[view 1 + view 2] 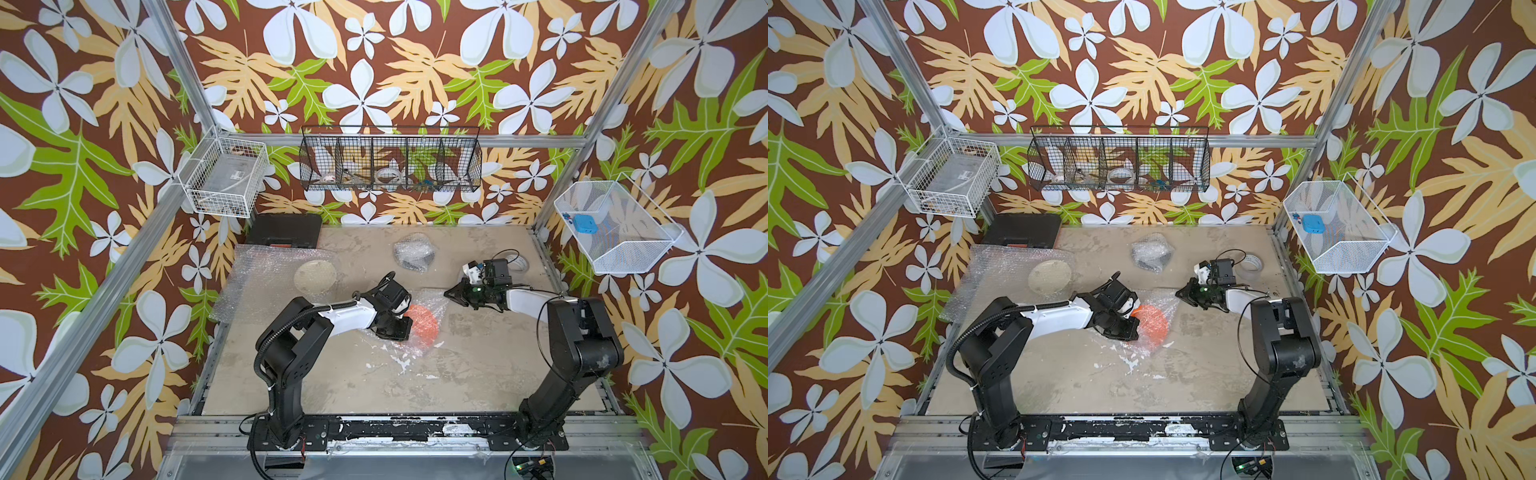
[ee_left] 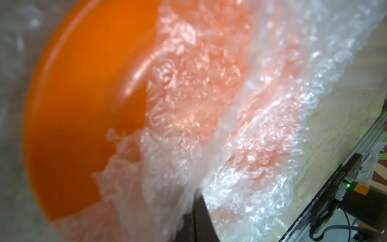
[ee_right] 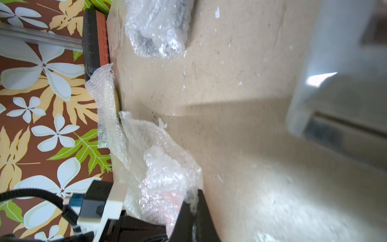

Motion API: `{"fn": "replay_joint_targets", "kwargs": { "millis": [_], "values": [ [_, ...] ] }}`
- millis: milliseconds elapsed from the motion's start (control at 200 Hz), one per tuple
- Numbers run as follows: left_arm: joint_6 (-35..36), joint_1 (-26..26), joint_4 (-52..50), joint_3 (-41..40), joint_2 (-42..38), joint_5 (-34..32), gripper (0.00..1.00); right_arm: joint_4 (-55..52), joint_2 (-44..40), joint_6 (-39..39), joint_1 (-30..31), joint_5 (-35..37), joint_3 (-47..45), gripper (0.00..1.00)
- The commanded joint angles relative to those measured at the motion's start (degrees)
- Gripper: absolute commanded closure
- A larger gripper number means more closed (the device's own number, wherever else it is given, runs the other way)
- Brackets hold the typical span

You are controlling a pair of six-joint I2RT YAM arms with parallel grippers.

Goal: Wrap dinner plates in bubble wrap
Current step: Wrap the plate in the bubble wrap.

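Observation:
The orange dinner plate point(image 1: 424, 326) point(image 1: 1154, 324) lies mid-table, partly under a crumpled sheet of bubble wrap point(image 1: 432, 301) point(image 2: 240, 130). My left gripper point(image 1: 404, 325) point(image 2: 195, 198) is shut on a fold of that wrap at the plate's left rim; the partly covered orange surface point(image 2: 83, 104) fills much of its wrist view. My right gripper point(image 1: 449, 293) point(image 3: 193, 194) is shut on the wrap's far right corner point(image 3: 165, 180). The cream plate point(image 1: 315, 272) rests on a flat bubble wrap sheet point(image 1: 257, 286) at the left. A dark plate sits wrapped in a bundle point(image 1: 415, 252) point(image 3: 157, 27) near the back.
A white tape roll point(image 1: 518, 262) lies behind the right wrist. A black case point(image 1: 289, 229) point(image 3: 94, 42) stands at the back left corner. Wire baskets point(image 1: 390, 164) hang on the walls. Metal frame rails point(image 1: 548, 266) edge the table point(image 1: 353, 382).

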Motion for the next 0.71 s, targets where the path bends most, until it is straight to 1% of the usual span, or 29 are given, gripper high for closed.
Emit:
{"fn": "replay_joint_targets", "kwargs": {
  "millis": [0,165,305,430,515,701],
  "values": [
    [2.2,0.0,-8.2,0.5,0.4,-3.3,1.00,-2.5,-4.0,-1.7,-0.3,3.2,-3.1,1.00],
    [4.0,0.1,-8.6,1.4,1.3,-2.8,1.00,-3.0,-10.8,0.5,0.2,0.6,-8.4,1.00],
    [4.9,0.3,-8.4,1.1,1.7,-2.7,1.00,-4.7,-16.1,2.0,3.7,-0.4,-10.7,1.00],
    [4.7,0.9,-6.9,0.1,1.5,-1.1,1.00,-3.4,-18.7,5.4,9.9,-0.9,-11.4,1.00],
    [4.0,1.4,-5.3,-1.0,1.2,0.4,1.00,-1.3,-18.8,8.1,15.0,-1.2,-11.4,1.00],
    [2.8,2.4,-1.9,-3.9,0.4,3.0,1.00,4.9,-14.0,12.6,24.1,-1.1,-11.2,1.00]
  ]
}}
